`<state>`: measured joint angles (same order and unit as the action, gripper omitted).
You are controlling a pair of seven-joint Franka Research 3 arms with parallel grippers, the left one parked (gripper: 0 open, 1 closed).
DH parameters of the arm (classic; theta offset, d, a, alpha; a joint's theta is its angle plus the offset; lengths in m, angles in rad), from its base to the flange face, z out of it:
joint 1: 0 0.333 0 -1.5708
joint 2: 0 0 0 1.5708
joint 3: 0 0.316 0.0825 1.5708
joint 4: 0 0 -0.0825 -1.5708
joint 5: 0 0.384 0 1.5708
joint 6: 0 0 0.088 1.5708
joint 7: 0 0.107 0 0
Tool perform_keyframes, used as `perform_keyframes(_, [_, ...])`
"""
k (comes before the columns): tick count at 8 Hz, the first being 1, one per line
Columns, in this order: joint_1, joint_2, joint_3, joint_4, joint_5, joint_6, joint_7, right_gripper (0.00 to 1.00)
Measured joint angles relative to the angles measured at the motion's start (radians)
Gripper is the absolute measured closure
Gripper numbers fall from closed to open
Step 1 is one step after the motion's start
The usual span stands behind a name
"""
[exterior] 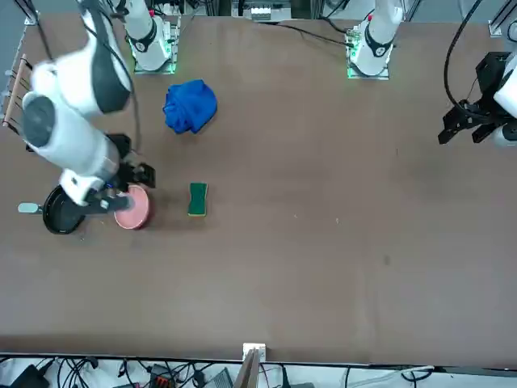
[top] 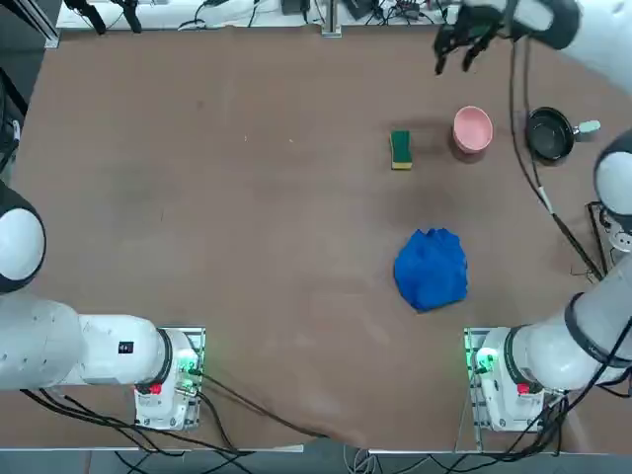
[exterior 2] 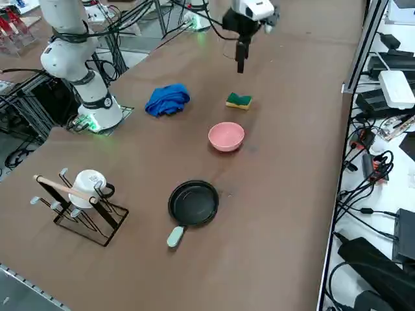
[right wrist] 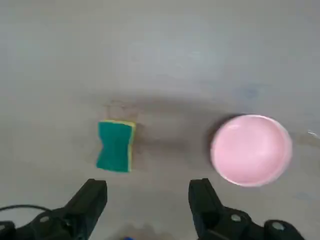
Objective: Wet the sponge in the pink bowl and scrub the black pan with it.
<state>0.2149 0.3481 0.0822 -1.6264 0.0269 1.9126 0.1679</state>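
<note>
My right end effector [right wrist: 148,194] hangs wide open and empty; the sponge [right wrist: 115,146] lies beside the bowl [right wrist: 251,150]. Descending off-centre could, I suspect, knock the sponge away.

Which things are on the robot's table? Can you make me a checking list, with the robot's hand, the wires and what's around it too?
Surface: brown table, faint marks
Job's things: green and yellow sponge beside pink bowl; black pan on the bowl's other side; none touching
Clutter: crumpled blue cloth; rack with a white cup
Grippers: right end effector open, holding nothing, above the table near the sponge and bowl
Cables: black cables along the right arm
Surroundings: more wires and boxes beyond the table's edge; people, nothing seen
</note>
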Motion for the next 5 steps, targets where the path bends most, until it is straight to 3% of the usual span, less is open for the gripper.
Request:
perform_keyframes(3, [0.102, 0.109, 0.000, -0.012, 0.000, 0.098, 0.066, 0.00])
perform_keyframes(5, [0.130, 0.157, 0.000, -0.039, 0.000, 0.159, 0.068, 0.02])
